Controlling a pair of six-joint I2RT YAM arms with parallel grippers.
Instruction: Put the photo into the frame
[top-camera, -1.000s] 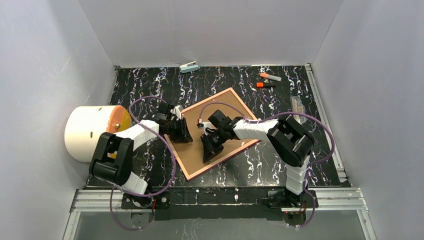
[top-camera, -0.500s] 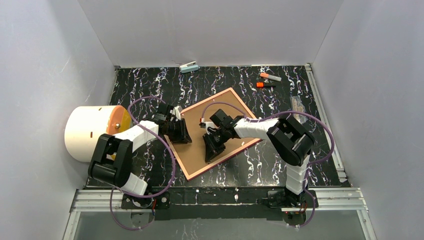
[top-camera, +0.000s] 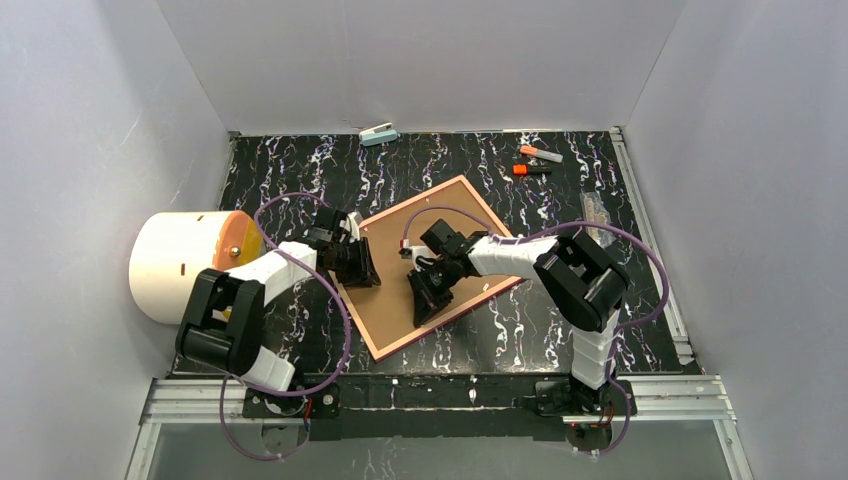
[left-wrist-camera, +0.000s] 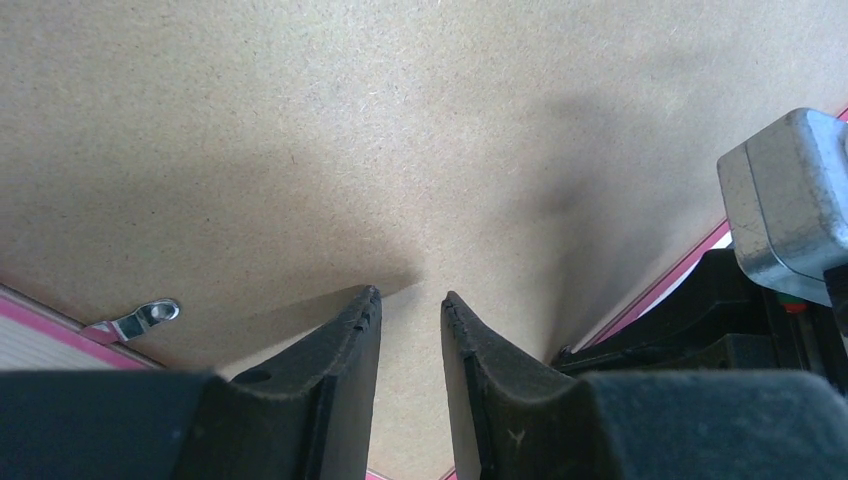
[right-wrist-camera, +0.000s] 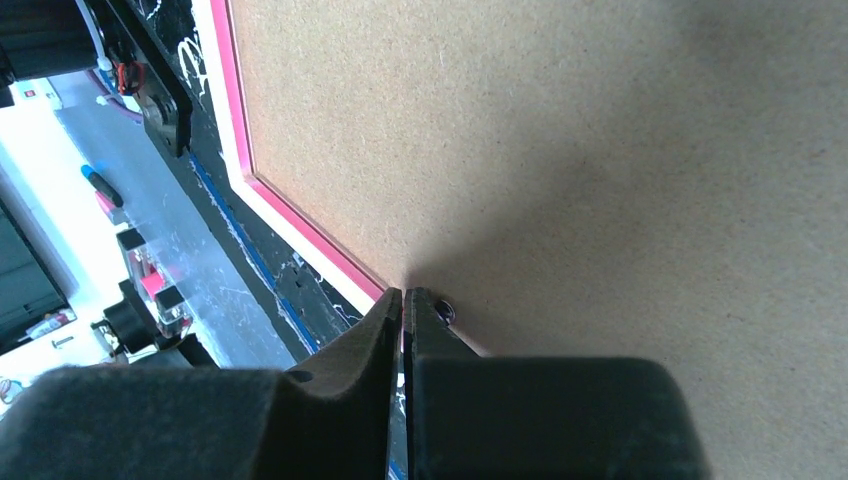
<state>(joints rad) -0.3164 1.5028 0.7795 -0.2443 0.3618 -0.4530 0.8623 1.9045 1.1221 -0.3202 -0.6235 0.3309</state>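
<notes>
Pink frame (right-wrist-camera: 312, 232) lies beneath left gripper (left-wrist-camera: 410, 297), jaws apart, and right gripper (right-wrist-camera: 403, 292), pinched together.

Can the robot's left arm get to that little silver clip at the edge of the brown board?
Probably yes. The silver clip lies on the brown board close beside the left end effector, with only bare board between them and nothing covering it.

Black marbled table (top-camera: 300, 170), pink-edged frame (top-camera: 462, 181) flat at centre, white drum (top-camera: 185, 265) left, 2 orange-capped markers (top-camera: 540, 153) far right
</notes>
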